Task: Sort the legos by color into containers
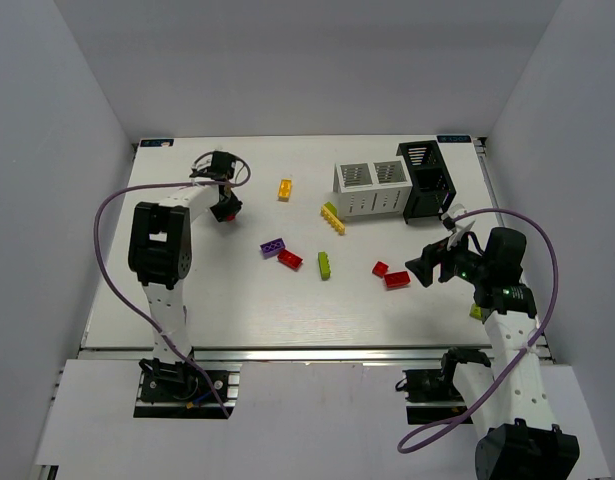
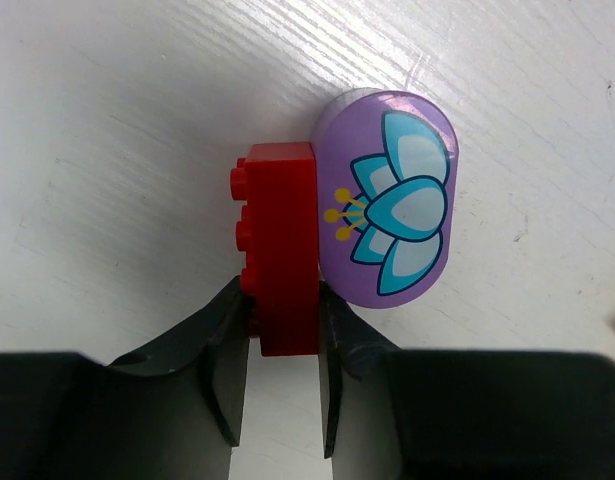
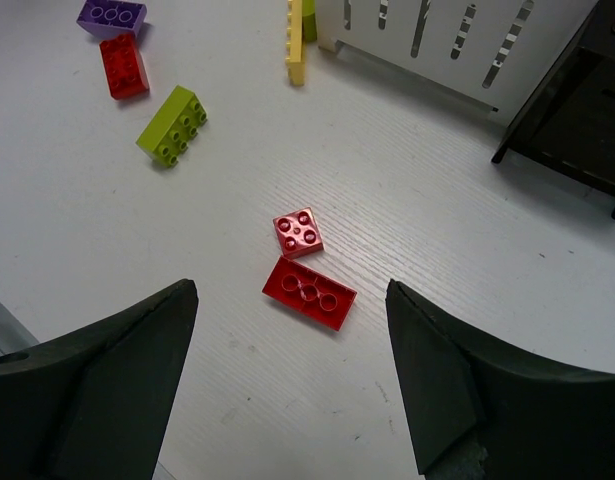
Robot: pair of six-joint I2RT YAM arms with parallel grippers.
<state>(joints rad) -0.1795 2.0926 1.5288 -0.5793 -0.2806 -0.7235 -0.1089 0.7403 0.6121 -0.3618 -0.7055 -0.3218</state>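
While my left gripper [image 2: 285, 318] clamps a red brick [image 2: 282, 225] at the far left of the table [image 1: 237, 300], that brick touches a purple rounded piece [image 2: 387, 200] printed with a blue flower. My right gripper [image 3: 292, 300] hangs wide open near a square red brick [image 3: 298, 232] and a longer red brick [image 3: 309, 293]. The white box [image 1: 372, 188] and the black bin [image 1: 425, 180] stand farther off, at the far right.

Red brick [image 2: 282, 250] held edge-on, touching purple flower-printed piece [image 2: 392, 200].
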